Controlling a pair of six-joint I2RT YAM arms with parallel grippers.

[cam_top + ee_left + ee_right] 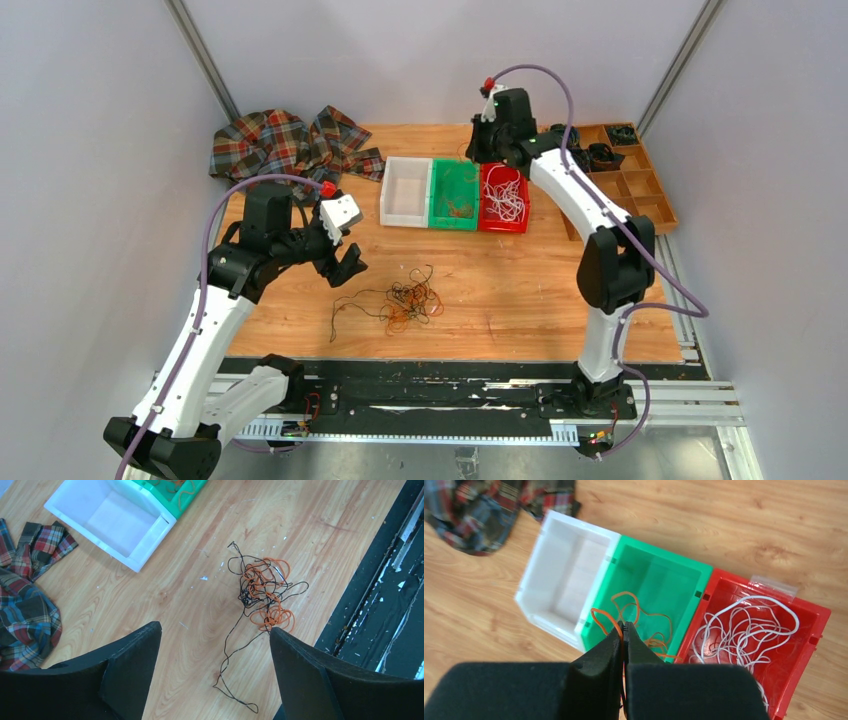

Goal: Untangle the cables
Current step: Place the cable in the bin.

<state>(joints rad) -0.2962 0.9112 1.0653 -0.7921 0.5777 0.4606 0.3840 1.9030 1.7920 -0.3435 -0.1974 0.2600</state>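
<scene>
The tangle of black and orange cables (405, 300) lies on the tabletop (520, 290), lower centre of the top view. Just left of it hangs the left end effector (348, 265), jaws wide and empty. At upper centre, the right end effector (623, 626), pressed shut, hovers over the green bin (659, 560) of orange cables (656, 642). White cables (744, 627) lie in the red bin (811, 640).

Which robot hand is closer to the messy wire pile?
Left. The left gripper hovers open beside the cable tangle; the right gripper is far off above the green bin, pinching an orange cable.
</scene>
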